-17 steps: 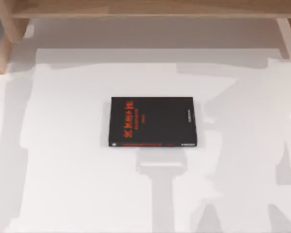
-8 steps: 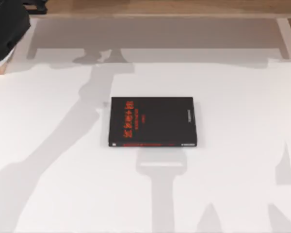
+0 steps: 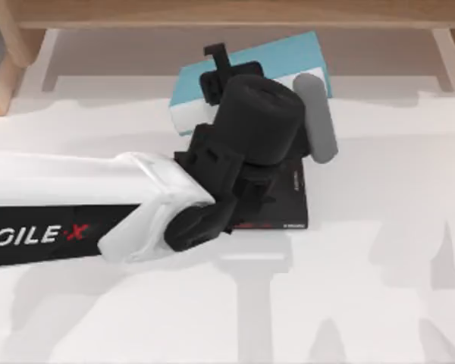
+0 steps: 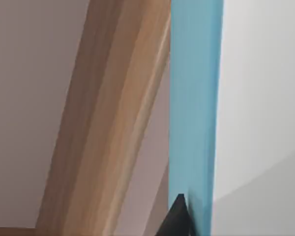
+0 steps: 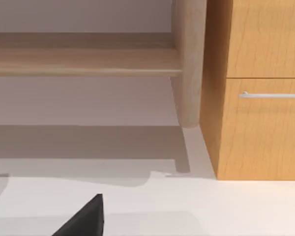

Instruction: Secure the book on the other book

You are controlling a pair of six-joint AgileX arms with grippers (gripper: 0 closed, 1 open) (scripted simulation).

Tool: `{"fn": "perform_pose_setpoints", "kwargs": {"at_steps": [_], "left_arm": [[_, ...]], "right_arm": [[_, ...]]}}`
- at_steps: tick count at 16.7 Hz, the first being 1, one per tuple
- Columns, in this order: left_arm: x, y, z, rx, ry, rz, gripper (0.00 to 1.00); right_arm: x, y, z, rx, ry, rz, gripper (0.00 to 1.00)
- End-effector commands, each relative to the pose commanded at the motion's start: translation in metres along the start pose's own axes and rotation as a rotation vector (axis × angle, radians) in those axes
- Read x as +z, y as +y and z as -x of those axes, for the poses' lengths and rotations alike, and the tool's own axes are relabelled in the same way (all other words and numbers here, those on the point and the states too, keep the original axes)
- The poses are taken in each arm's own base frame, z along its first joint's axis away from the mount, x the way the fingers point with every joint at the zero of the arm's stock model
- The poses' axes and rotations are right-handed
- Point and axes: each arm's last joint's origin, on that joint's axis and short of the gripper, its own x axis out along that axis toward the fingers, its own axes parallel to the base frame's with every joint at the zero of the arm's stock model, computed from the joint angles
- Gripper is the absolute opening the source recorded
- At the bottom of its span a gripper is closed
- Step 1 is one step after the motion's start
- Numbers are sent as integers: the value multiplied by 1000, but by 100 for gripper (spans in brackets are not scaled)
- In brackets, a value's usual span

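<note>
From above, the black book [image 3: 295, 199] lies flat near the middle of the white table [image 3: 379, 303], red lettering on its spine along the near edge. Most of its cover is hidden under the left arm [image 3: 76, 220], which reaches in from the table's left side and ends right over it. The teal book [image 3: 288, 57] hangs at the end of that arm, above the far edge of the black book and slewed at an angle to it, stretching back toward the wooden shelf [image 3: 212, 11]. The left gripper [image 3: 216, 64] sits at the teal book's left part, just past the black book's far edge; whether its jaws are pinching the book I cannot tell from here, though the book seems carried by it.

The left wrist camera looks along the teal book [image 4: 194, 98], a tall blue strip against a wooden beam [image 4: 113, 113], with one dark fingertip [image 4: 177, 219] against the strip's lower end. The jaws' stand cannot be made out.

The right wrist camera faces the shelf's rail [image 5: 83, 59], a flat wooden upright [image 5: 187, 64] and a cabinet [image 5: 260, 98] with a metal handle [image 5: 273, 95]. A dark fingertip [image 5: 86, 219] of the right gripper juts in over the white table [image 5: 211, 206]; its jaws I cannot judge.
</note>
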Motion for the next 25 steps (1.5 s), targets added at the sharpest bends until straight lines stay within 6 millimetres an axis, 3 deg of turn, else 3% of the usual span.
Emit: {"fn": "perform_pose_setpoints", "kwargs": {"at_steps": [3,5,18,25], "left_arm": [[-11,-59,-8,-107,94,-195,0],[-17,-78,-10,-141,128,-262,0],[-18,-82,-16,-147,135,-274,0],[-18,-82,-16,-147,135,-274,53]], "right_arm": [[0,0,0,0,0,0,100],[0,0,0,0,0,0,100],[0,0,0,0,0,0,100],[0,0,0,0,0,0,100]]}}
